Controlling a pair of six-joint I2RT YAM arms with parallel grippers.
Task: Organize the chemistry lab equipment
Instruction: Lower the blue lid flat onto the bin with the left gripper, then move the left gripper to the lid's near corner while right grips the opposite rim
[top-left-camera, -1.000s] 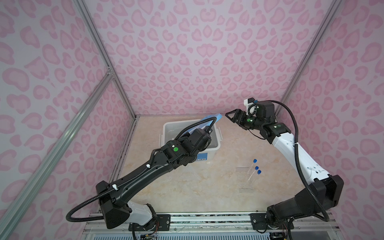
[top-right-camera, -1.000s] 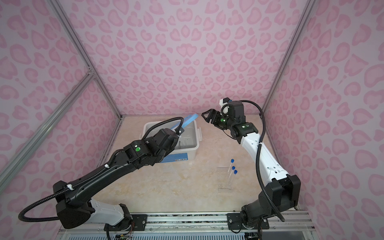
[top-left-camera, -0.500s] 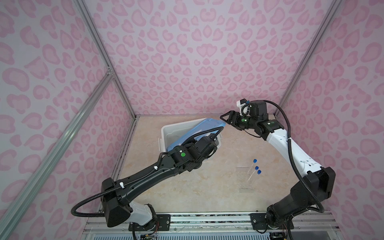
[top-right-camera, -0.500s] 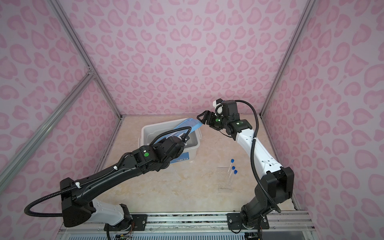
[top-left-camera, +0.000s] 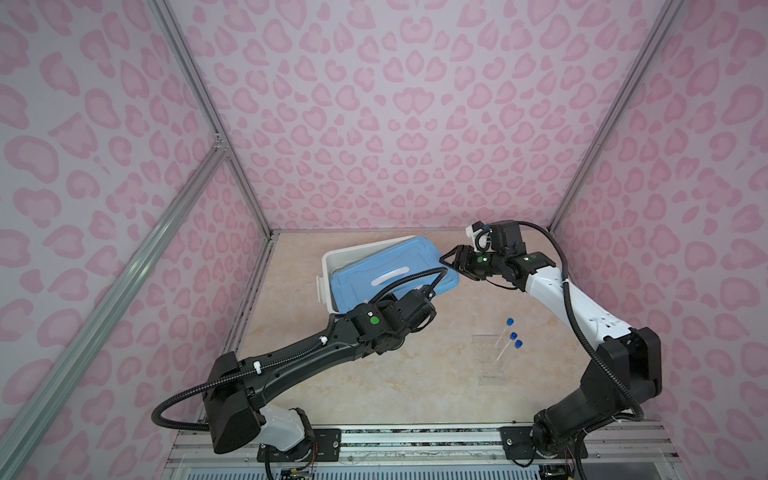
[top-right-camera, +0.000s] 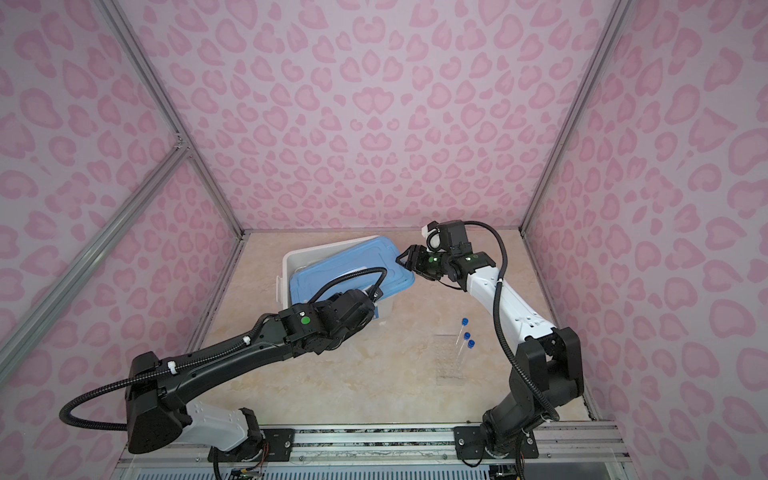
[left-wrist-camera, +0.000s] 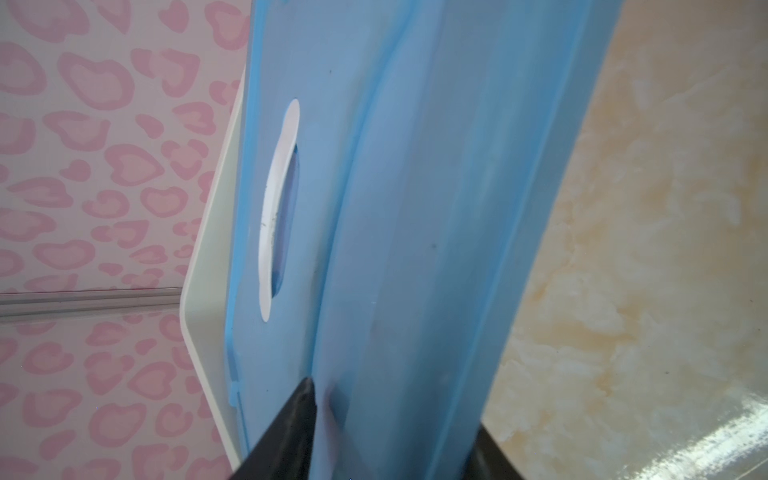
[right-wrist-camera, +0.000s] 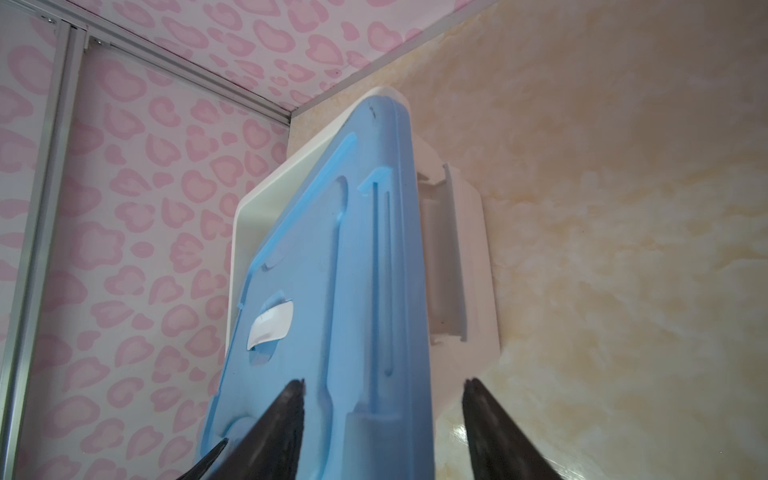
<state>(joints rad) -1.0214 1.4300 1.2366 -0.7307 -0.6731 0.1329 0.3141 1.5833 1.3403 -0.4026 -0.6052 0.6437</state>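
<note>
Three clear blue-capped tubes (top-left-camera: 510, 337) (top-right-camera: 464, 337) lean in a clear rack (top-left-camera: 490, 365) (top-right-camera: 449, 363) on the table's right side, far from both grippers. A blue lid (top-left-camera: 390, 270) (top-right-camera: 345, 270) lies askew and tilted over a white box (top-left-camera: 332, 257) (top-right-camera: 291, 262). My left gripper (left-wrist-camera: 395, 407) is open with the lid's (left-wrist-camera: 415, 166) near edge between its fingers; in both top views its wrist hides them. My right gripper (top-left-camera: 446, 262) (top-right-camera: 401, 259) (right-wrist-camera: 385, 382) is open astride the lid's (right-wrist-camera: 324, 270) right end, with one finger clear of it.
The white box (right-wrist-camera: 249, 208) stands at the back of the table near the left wall. Pink patterned walls with metal posts enclose the table on three sides. A bare stretch of marbled tabletop (top-left-camera: 415, 374) lies between the box, the rack and the front rail.
The lid has come down from nearly upright to lie tilted across the box. My left gripper has opened off it. My right gripper has moved in to the lid's right end and narrowed.
</note>
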